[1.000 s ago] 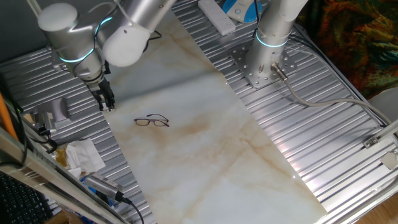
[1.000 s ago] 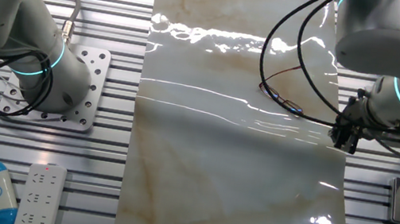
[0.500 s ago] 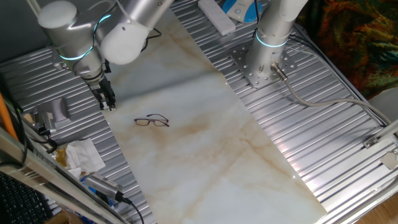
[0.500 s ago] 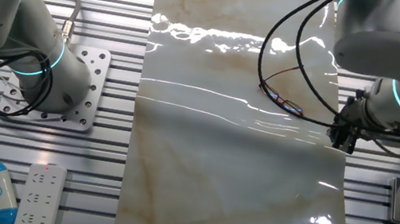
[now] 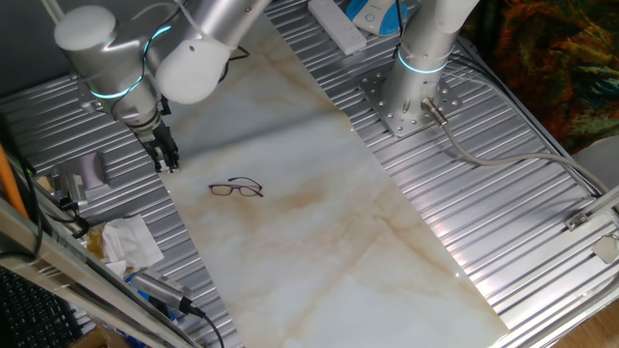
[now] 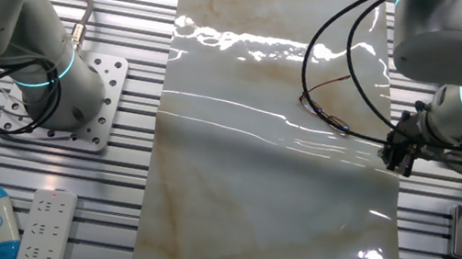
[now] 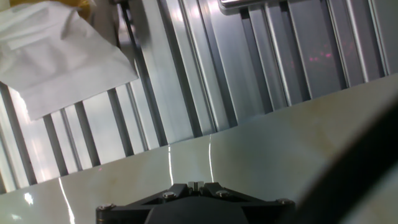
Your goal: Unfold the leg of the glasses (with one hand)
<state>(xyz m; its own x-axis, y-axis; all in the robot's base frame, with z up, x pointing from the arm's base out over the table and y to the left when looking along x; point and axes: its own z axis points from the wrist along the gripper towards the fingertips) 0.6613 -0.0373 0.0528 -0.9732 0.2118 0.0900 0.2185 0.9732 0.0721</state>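
1. My gripper (image 5: 167, 160) hangs over the edge of the marble-look slab (image 5: 319, 222), right where it meets the ribbed metal tabletop (image 5: 58, 126). It points down, w/ nothing between the fingers.
2. Finger gap: the two dark fingers look close together in both fixed views, but they're too small to judge. The hand view shows the fingertips together. So it's closed.
3. The glasses (image 5: 236, 188) lie flat on the slab, near my gripper but clearly apart from it. No contact.
4. Direction, one fixed view: the glasses sit to the right of the gripper and a bit lower in the picture, further onto the slab.
5. Direction, the other fixed view: the gripper (image 6: 396, 159) is at the slab's right edge; the glasses (image 6: 328, 117) are left of it and higher in the picture.
6. Long axis: the frame runs roughly left-right in the first fixed view, lenses side by side. One wire arm can be seen angled out from the frame.
7. Hand view: only slab, metal slats and a crumpled white tissue (image 7: 59, 53) show; the glasses are out of shot, so I'm not aimed at them.
8. My read: the next move calls for a sideways shift inward over the slab, then lining the fingers up across a wire arm.
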